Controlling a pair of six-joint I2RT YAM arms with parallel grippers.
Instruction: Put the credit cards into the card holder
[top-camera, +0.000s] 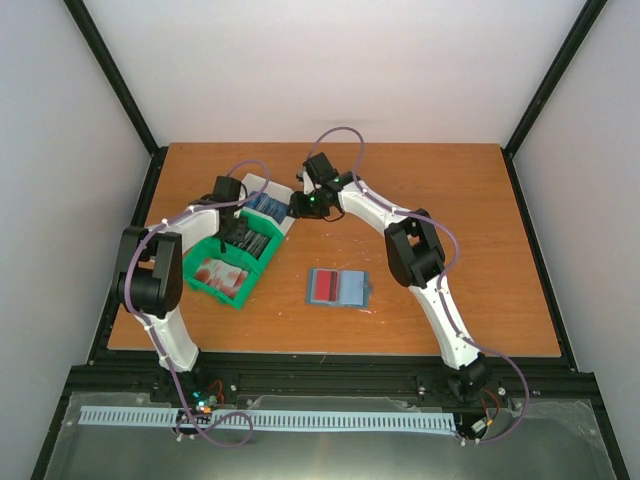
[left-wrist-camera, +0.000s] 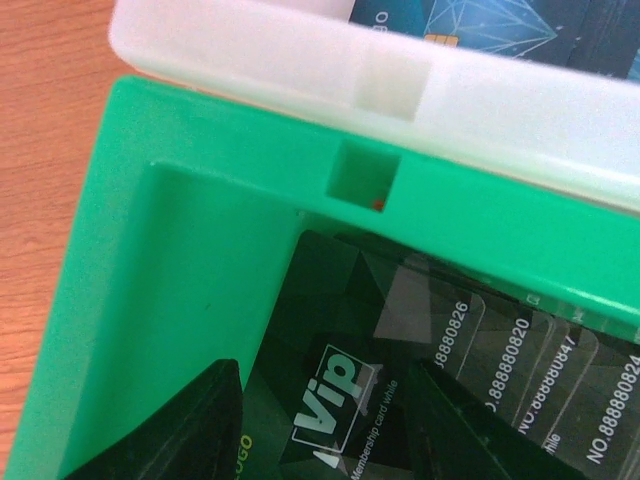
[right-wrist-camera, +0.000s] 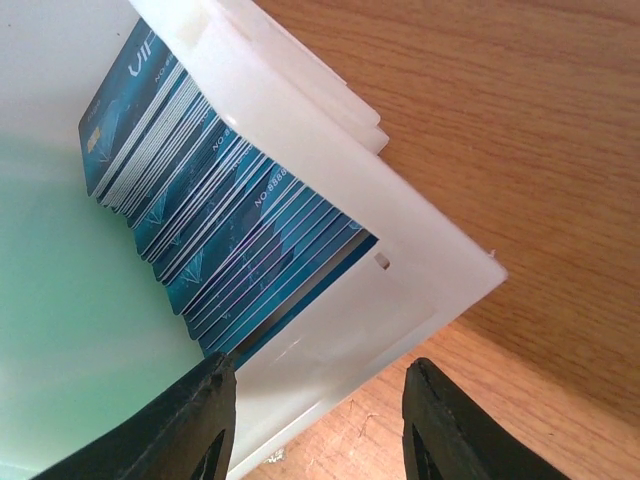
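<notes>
The card holder (top-camera: 352, 288) lies open on the table in the top view, with a red card (top-camera: 324, 286) on its left half. My left gripper (top-camera: 236, 226) is down in the green bin (top-camera: 203, 283), open, its fingers (left-wrist-camera: 170, 430) either side of a stack of dark VIP cards (left-wrist-camera: 400, 330). Red cards (top-camera: 220, 273) lie at the bin's near end. My right gripper (top-camera: 298, 205) is open, its fingers (right-wrist-camera: 190, 425) straddling the near wall of the white bin (right-wrist-camera: 390, 290), which holds a row of blue cards (right-wrist-camera: 210, 210) standing on edge.
The white bin (top-camera: 284, 222) and the green bin stand side by side, touching, at the left of the wooden table (top-camera: 450, 230). The white bin's wall (left-wrist-camera: 300, 50) shows just beyond the green rim (left-wrist-camera: 200, 130). Black frame posts stand at the table's corners.
</notes>
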